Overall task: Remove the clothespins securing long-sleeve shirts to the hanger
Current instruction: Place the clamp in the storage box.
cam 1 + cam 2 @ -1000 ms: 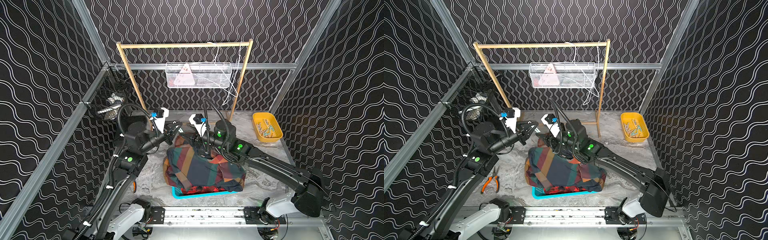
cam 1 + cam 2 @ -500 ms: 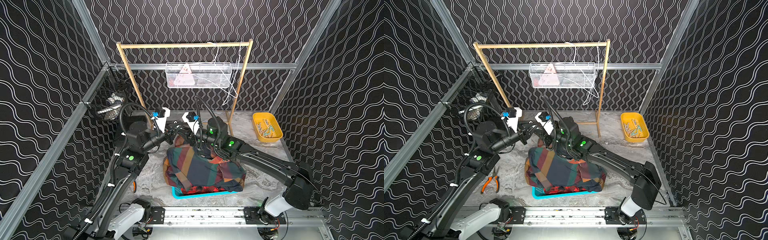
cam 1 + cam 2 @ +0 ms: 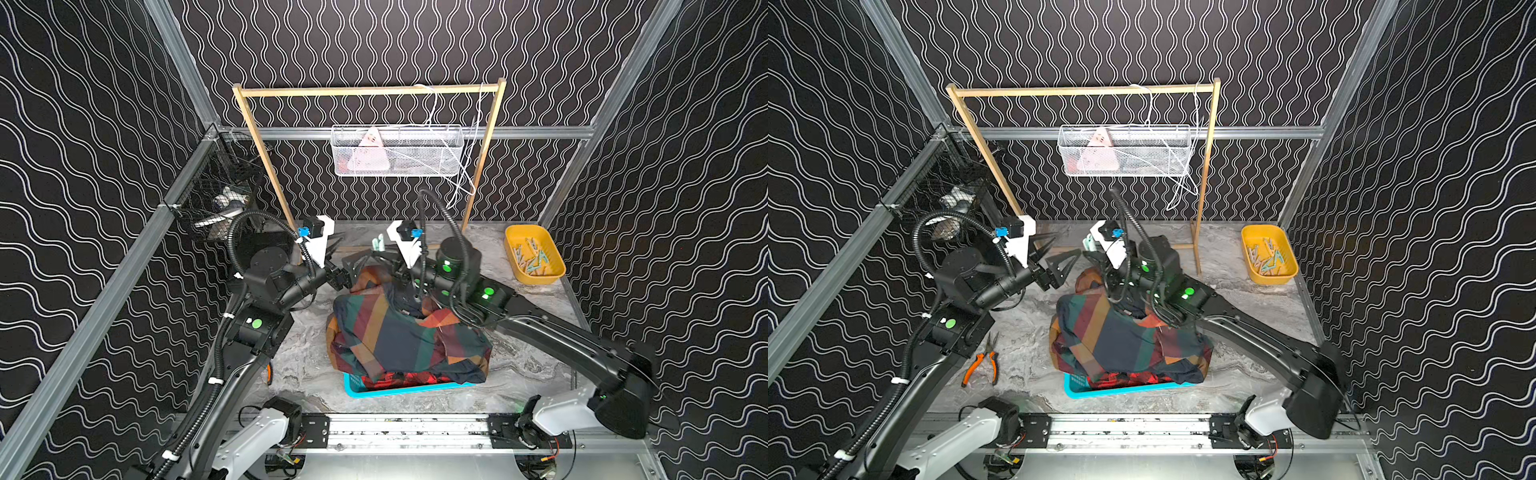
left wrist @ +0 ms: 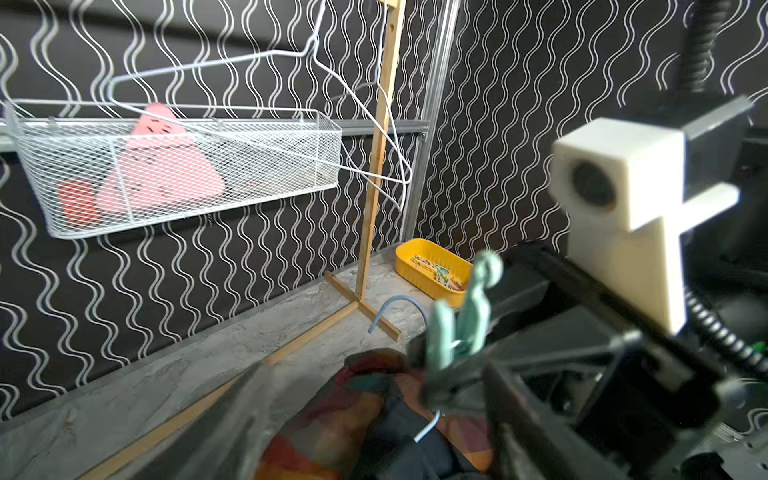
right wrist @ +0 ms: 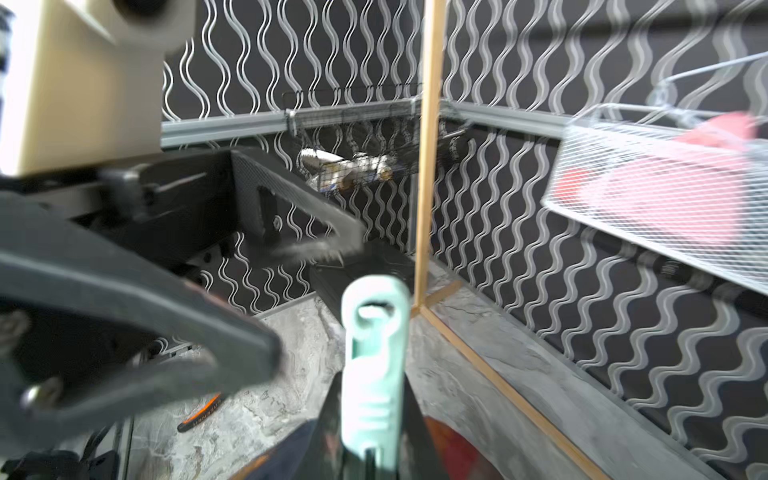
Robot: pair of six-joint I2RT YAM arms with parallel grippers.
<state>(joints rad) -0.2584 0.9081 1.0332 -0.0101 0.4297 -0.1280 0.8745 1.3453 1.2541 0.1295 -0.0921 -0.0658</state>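
A mint clothespin (image 3: 379,243) (image 3: 1088,243) (image 4: 461,320) (image 5: 374,365) stands upright in my right gripper (image 3: 382,254) (image 5: 374,440), whose jaws are shut on its lower end. My left gripper (image 3: 1055,253) (image 3: 344,257) (image 4: 374,432) is open and empty just left of it, above the pile's back edge. The long-sleeve shirts (image 3: 395,332) (image 3: 1121,336) lie heaped on a teal basket (image 3: 399,390), big orange-navy-teal checks on top, red-and-black check (image 3: 399,380) beneath. A pale blue hanger hook (image 4: 397,299) pokes from the pile.
Behind stands a wooden rack (image 3: 370,89) with white wire hangers (image 3: 453,166) and a white mesh basket (image 3: 397,151). A yellow tray (image 3: 534,257) (image 3: 1268,253) at the right holds several clothespins. Orange pliers (image 3: 982,361) lie at the left. A black wire basket (image 3: 220,199) hangs on the left wall.
My left gripper has gone from shut to wide open. My right gripper closed on the mint clothespin after reaching toward the left one, and has drawn back slightly right.
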